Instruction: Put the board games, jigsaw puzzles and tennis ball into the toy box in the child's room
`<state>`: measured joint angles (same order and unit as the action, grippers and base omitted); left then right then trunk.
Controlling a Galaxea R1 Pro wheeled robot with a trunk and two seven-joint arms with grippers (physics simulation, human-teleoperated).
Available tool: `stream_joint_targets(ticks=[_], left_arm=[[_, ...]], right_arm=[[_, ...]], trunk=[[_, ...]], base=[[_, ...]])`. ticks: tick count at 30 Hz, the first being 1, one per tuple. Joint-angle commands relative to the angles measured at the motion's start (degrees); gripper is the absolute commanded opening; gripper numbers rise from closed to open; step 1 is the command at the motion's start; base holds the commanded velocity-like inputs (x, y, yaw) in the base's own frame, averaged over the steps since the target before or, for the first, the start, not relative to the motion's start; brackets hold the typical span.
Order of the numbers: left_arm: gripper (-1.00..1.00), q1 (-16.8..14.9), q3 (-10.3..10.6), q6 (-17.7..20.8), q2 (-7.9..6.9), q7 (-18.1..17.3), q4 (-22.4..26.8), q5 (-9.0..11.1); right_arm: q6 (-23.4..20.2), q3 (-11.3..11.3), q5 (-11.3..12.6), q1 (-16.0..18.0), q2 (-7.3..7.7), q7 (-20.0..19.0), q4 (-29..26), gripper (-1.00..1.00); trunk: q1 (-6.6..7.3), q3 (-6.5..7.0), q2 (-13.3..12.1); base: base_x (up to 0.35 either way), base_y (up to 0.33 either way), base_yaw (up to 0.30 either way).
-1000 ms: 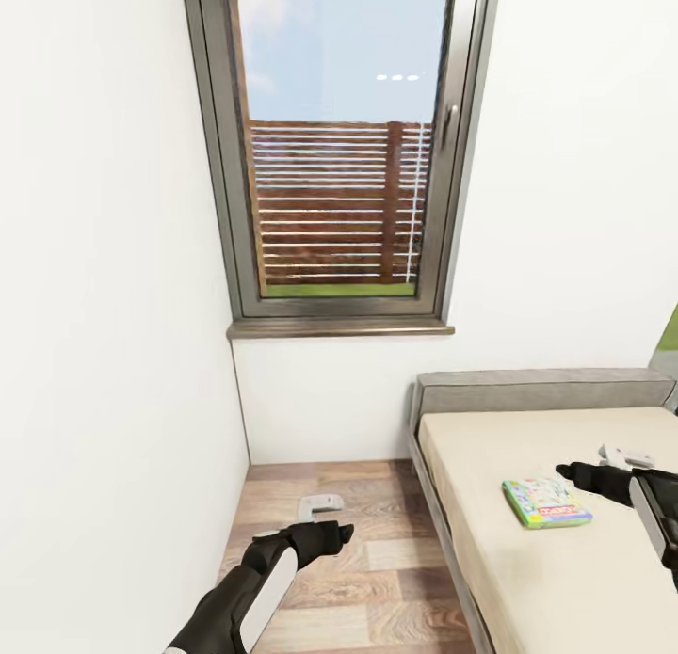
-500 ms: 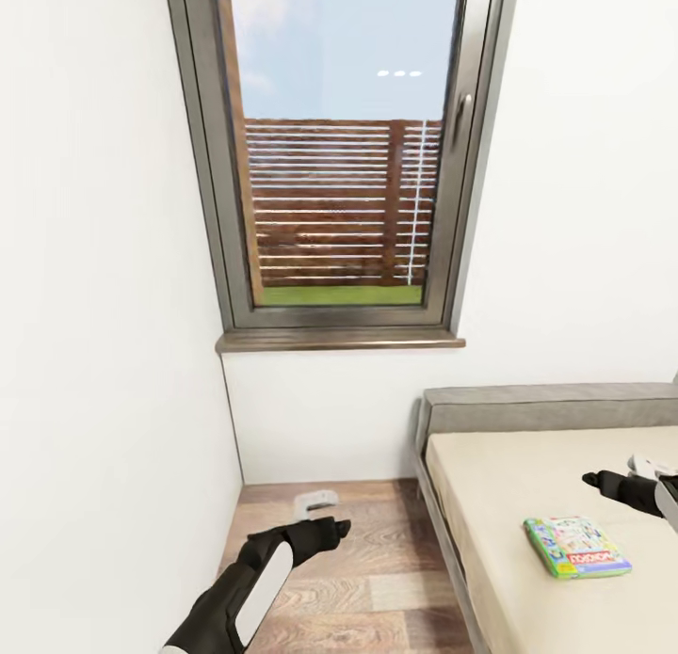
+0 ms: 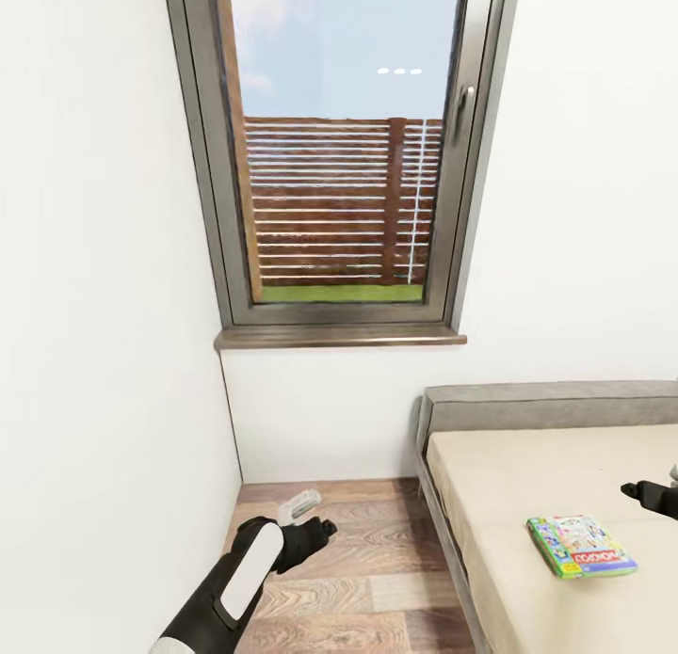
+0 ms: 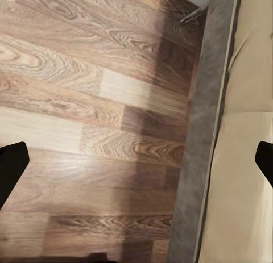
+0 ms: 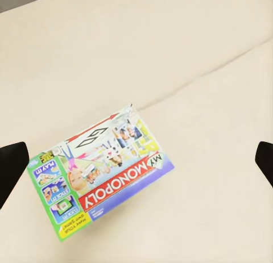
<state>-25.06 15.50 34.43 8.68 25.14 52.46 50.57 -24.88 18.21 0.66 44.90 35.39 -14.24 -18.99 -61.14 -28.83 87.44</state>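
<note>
White walls and a window (image 3: 339,155) face you. Your right tool (image 5: 136,155) hangs wide open and empty above the Monopoly box (image 3: 578,546) on the bed (image 3: 527,485). Your left tool (image 4: 136,161) gapes empty over the floor (image 3: 358,579).

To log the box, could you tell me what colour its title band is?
The board game has a red band with white lettering, clearest in the right wrist view.

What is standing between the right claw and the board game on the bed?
Nothing visible. In the right wrist view the open right claw looks straight at the board game, which lies flat and alone on the beige mattress of the bed, apart from both fingertips.
</note>
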Motion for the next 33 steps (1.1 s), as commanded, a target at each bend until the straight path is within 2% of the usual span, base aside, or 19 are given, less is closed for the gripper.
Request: stream_joint_targets(ticks=[1,8,24,33], left_arm=[[1.00,-0.05,-0.15,-0.01,-0.05,0.55,-0.04,0.60],[1.00,-0.31,-2.00,-0.35,-0.16,0.46,-1.20,0.53],[1.00,-2.05,-1.93,0.09,-0.12,-2.62,-4.60,0.41],[1.00,-2.17,-1.84,0.34,-0.15,-4.15,-4.79,0.40]], right_arm=[[-0.32,0.34,0.05,0.03,0.00,-0.22,-0.06,1.00],[0.39,0.33,0.00,0.01,0.02,-0.26,-0.05,1.00],[0.63,0.32,0.12,-0.16,-0.05,-0.31,-0.01,1.00],[0.55,0.31,0.13,-0.16,-0.06,-1.89,-0.10,1.00]], trunk=[[-0.22,-0.25,0.45],[-1.76,-1.51,3.26],[-5.28,-4.38,9.68],[-7.25,-5.99,13.29]], base=[[0.000,0.000,0.000],[0.000,0.000,0.000],[0.000,0.000,-0.004],[0.000,0.000,-0.205]])
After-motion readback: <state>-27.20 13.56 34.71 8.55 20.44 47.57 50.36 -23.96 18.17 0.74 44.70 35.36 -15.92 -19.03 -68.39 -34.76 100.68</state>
